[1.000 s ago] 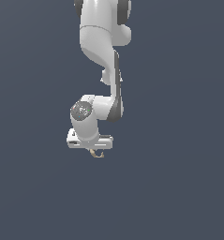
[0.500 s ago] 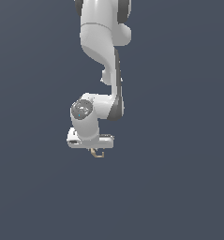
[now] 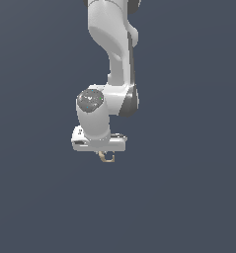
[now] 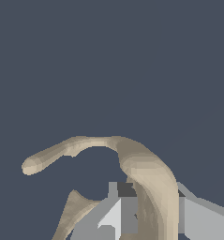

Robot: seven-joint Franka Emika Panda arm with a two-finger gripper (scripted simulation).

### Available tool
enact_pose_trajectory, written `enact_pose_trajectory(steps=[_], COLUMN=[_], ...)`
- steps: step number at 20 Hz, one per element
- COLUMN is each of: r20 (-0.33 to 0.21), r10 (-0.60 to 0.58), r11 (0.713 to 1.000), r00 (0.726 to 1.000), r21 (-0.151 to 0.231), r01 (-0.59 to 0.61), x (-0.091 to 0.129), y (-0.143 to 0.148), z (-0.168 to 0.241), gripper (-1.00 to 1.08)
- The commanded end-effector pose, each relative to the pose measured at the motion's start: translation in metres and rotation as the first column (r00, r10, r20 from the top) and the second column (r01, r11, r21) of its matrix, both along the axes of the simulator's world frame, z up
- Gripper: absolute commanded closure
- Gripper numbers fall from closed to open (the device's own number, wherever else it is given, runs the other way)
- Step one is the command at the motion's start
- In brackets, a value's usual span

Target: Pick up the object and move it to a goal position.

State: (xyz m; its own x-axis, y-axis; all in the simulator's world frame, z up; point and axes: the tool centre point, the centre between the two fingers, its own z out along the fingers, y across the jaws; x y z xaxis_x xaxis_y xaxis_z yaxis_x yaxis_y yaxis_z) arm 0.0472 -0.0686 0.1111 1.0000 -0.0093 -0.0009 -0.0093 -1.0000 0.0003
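Note:
The object [image 3: 107, 157] is a tiny tan C-shaped piece with hooked prongs, hanging just under the white hand in the exterior view. My gripper [image 3: 105, 154] is shut on it. In the wrist view the object [image 4: 141, 168] shows in the lower half of the frame as a curved tan band with a prong reaching out sideways, and the grey fingertips [image 4: 113, 215] press on its thick part from both sides. The gripper and the object hang in front of the plain dark surface, with nothing under them to be seen.
The white arm [image 3: 114, 54] comes down from the top of the exterior view to the wrist [image 3: 95, 113]. Everything around it is an even dark grey-blue surface [image 3: 188, 188] with no other objects or edges in view.
The hand with the object has shifted slightly toward the exterior view's right and a touch upward over the last second. The grip on the object is unchanged.

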Motion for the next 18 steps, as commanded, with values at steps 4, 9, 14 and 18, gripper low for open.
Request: enact_pose_trajectory(steps=[4,9,14,18], r20=[0.001,0.001,0.001,0.001], r10=[0.0,0.0,0.0,0.0], r11=[1.0,1.0,1.0,1.0], r00=[1.0,1.0,1.0,1.0], r21=[-0.001,-0.001,-0.001,-0.001], r01=[0.0,0.0,0.0,0.0], x=[0.008,0.016,0.025,0.032], y=[0.021,0.041,0.061,0.075], z=[0.058,0.112,0.166,0.205], gripper=[1.08,1.08,1.08,1.08])
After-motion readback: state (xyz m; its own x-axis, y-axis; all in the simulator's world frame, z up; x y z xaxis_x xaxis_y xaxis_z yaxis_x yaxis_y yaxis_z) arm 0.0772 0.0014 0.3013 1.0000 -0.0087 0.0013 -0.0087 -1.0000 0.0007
